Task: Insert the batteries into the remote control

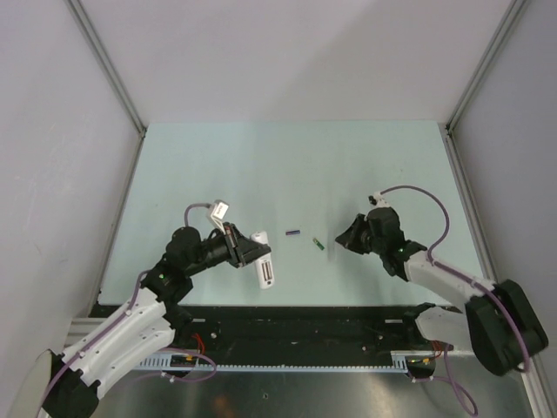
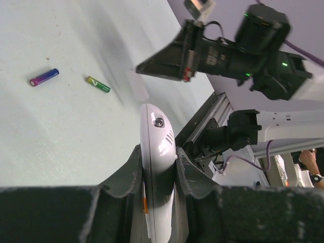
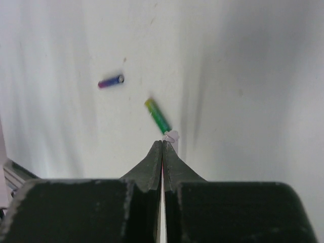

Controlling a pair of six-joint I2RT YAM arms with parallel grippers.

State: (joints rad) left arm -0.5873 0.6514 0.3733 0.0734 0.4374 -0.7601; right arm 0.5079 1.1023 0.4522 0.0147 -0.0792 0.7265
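So the left gripper [image 2: 157, 150] is clamped on the small slim white plastic remote control [image 2: 155, 126], with one dark finger [image 2: 130, 169] on each long side. The remote's rounded end sticks out well past the fingertips. Near that end, the wrist view shows a little round dot and a few short slits on it. From overhead you can make out two long dark slots on the part that pokes out of the gripper. The remote is held well above the pale mint-green tabletop [image 1: 218, 165]. Both batteries lie flat on that tabletop in the gap between the two grippers, near each other but not touching. The slim cylindrical green battery [image 3: 158, 116] is just ahead of the right gripper [image 3: 162, 144], its near end almost at the tips. The slim dark cylindrical purple-blue battery [image 3: 111, 81] is further out from those tips and off to their left. From the left gripper's side the order flips, so the purple-blue one is nearer to it than the green one. The right gripper's fingers are pressed together with nothing between them that I can identify. There's a small whitish speck [image 3: 173, 135] right at the fingertips, too tiny to say what it is.
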